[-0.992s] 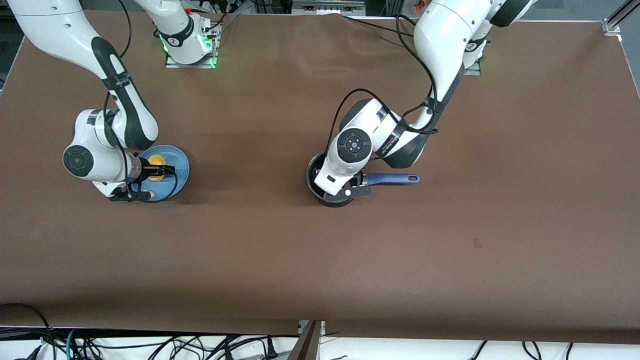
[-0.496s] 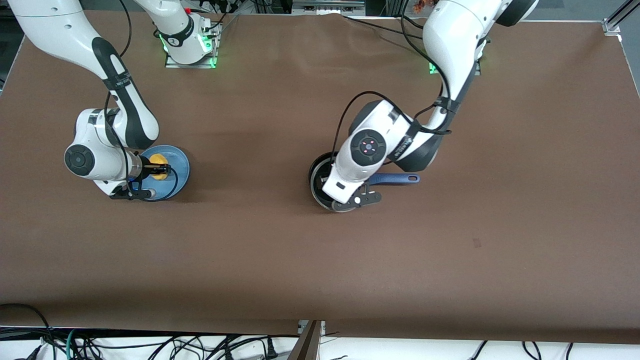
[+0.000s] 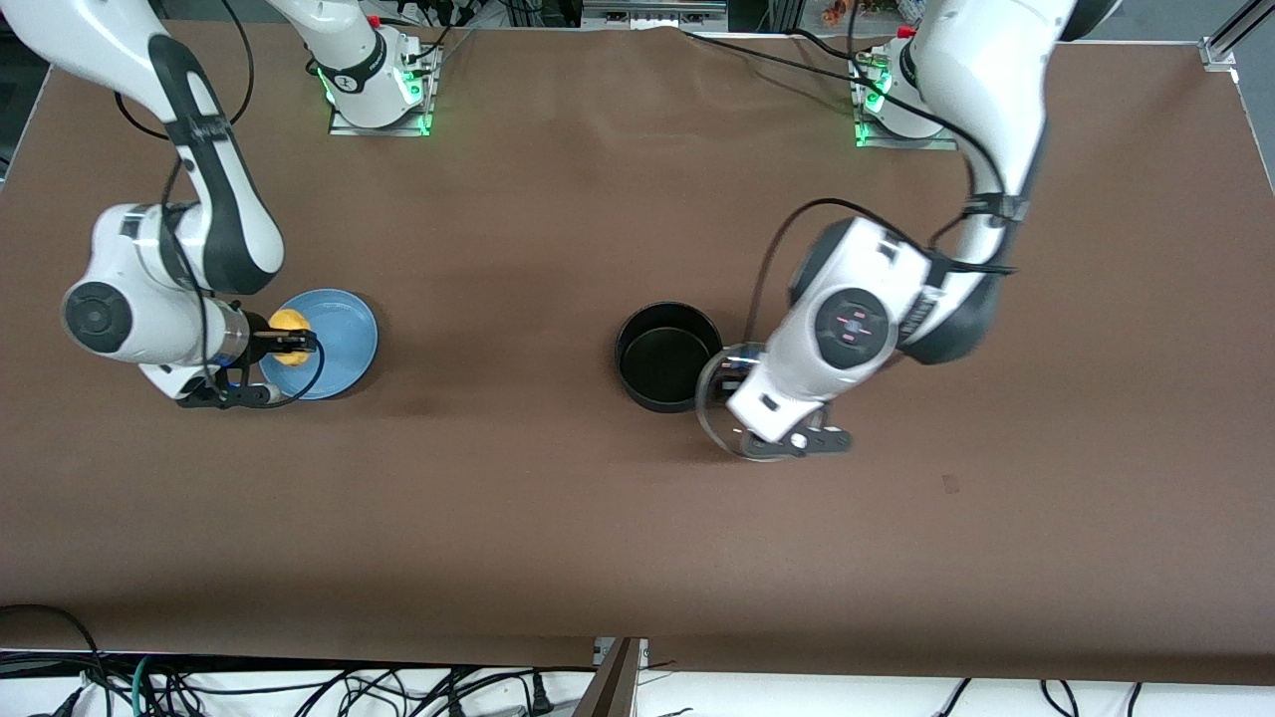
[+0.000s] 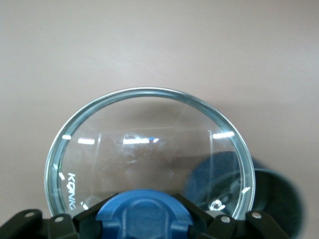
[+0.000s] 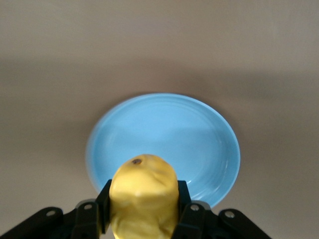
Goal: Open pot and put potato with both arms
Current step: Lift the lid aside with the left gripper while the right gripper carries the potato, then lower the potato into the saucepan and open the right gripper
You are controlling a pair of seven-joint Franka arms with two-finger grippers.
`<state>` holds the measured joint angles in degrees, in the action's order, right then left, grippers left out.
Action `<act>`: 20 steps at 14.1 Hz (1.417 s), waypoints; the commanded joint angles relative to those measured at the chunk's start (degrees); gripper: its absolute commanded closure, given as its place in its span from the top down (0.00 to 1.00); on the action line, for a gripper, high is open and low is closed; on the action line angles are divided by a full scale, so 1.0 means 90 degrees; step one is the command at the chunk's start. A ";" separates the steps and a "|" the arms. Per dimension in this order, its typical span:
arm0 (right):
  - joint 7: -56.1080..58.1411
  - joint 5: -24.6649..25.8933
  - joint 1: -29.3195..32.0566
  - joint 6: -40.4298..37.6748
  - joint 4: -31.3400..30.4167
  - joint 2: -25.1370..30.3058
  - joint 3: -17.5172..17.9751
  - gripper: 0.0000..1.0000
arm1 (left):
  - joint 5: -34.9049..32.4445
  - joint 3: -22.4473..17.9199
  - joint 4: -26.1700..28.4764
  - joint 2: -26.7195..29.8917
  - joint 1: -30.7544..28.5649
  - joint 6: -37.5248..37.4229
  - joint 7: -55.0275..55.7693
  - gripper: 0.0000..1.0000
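At frame center the pot [image 3: 667, 356] sits uncovered because the left gripper [image 4: 144, 221] grasps its glass lid [image 4: 149, 154] aside, while the right gripper [image 5: 143, 211], lower left over the blue plate [image 5: 199, 144], clenches the potato [image 5: 143, 196] ready for carrying.

This was a robotics lab — 2 white jointed arms [image 3: 189, 149] were bolted to metal base plates [image 3: 379, 124] lit green on a desk [image 3: 558, 518] covered in plain brown sheeting. Loose cables [image 3: 199, 687] tangled along its near edge, and aluminium framing [image 3: 1230, 35] stood at a corner.

Pot [image 3: 667, 370] handle hidden under left arm [image 3: 877, 309]
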<state>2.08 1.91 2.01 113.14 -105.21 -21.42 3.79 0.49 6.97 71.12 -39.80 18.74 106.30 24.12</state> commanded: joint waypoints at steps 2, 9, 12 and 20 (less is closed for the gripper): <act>-0.0346 -0.0182 -0.0787 -0.0735 0.1131 -0.0080 0.0145 0.27 | -0.0132 0.0046 0.0484 0.0504 -0.1074 -0.0550 -0.1982 0.00; -0.4708 -0.0261 -0.3296 -0.0395 0.3151 -0.1455 0.0136 0.27 | -0.0415 0.0046 0.3996 0.1988 -0.2423 0.1963 -0.3704 0.00; -0.5620 -0.0261 -0.3922 0.0512 0.3525 -0.1974 0.0145 0.27 | -0.0415 0.0046 0.4695 0.2079 -0.2667 0.2583 -0.3792 0.00; -0.6266 -0.0222 -0.4773 0.2038 0.3526 -0.2785 0.0136 0.27 | -0.0415 0.0066 0.4686 0.1444 -0.2834 0.2828 -0.3900 0.66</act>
<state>-52.94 -0.28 -39.31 130.81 -75.69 -44.35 5.61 -2.28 6.88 113.62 -26.95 -6.36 131.92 -10.39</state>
